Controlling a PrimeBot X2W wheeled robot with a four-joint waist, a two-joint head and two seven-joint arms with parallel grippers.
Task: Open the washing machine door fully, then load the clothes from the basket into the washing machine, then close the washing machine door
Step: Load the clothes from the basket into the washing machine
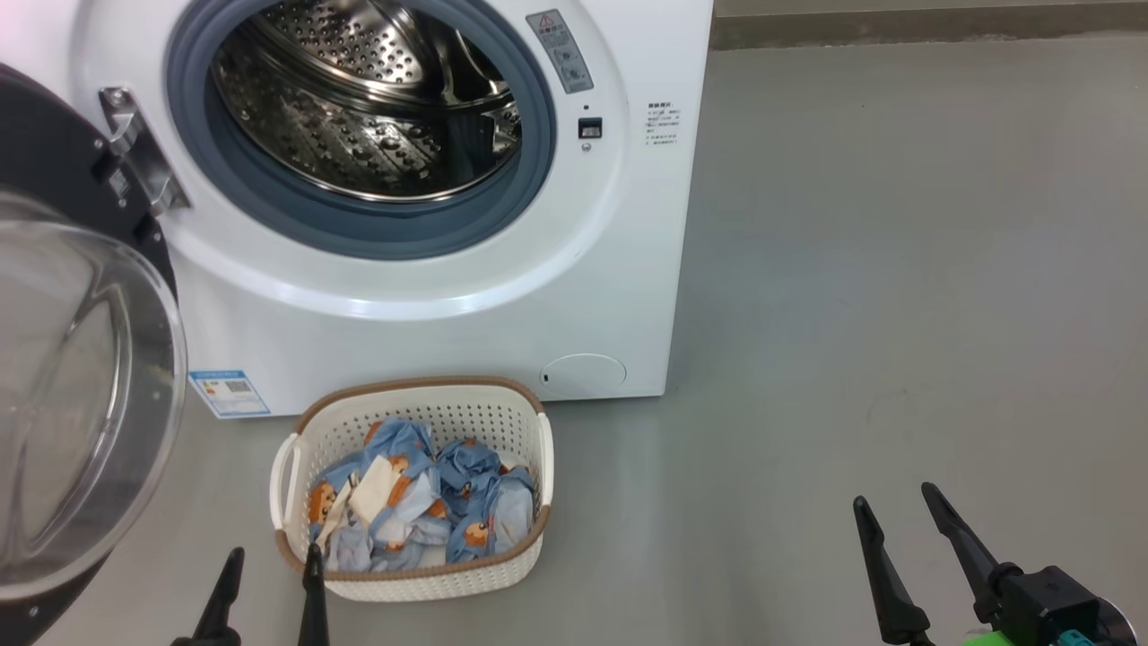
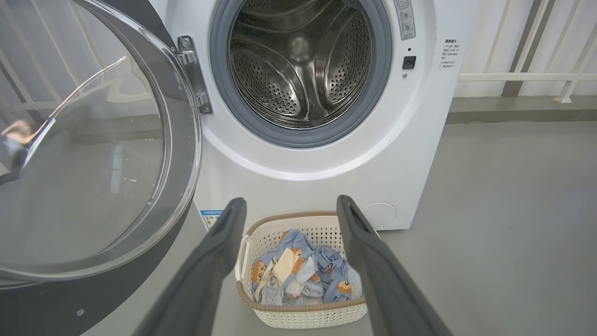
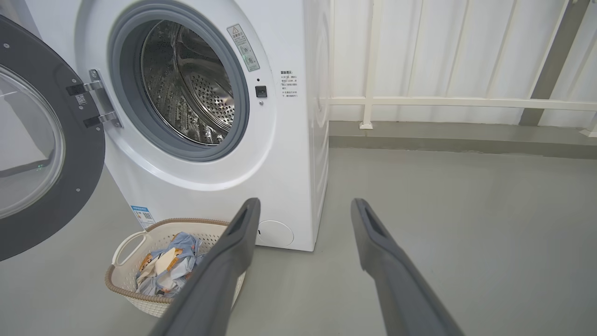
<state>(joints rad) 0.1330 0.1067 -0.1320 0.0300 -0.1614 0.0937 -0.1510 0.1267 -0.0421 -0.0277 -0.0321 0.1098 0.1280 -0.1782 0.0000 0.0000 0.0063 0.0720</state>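
Showing blue bear-print clothes point(image 1: 466, 511) in a cream perforated plastic basket point(image 1: 430, 583) before the white front-loading washing machine point(image 1: 430, 332), the head view has its black-ringed glass door point(image 1: 81, 404) swung wide left. Left wrist view: left gripper point(image 2: 290, 200) gaping, empty, pointing over the basket. Right wrist view adds the machine's side point(image 3: 319, 116); right gripper point(image 3: 305, 201) gaping, empty.

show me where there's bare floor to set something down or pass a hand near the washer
Free: the wide grey floor right of the washing machine and basket, out to the right hand. The drum mouth is open and empty. Crowded: the left, where the open door hangs beside the basket and the left hand hovers on that side.
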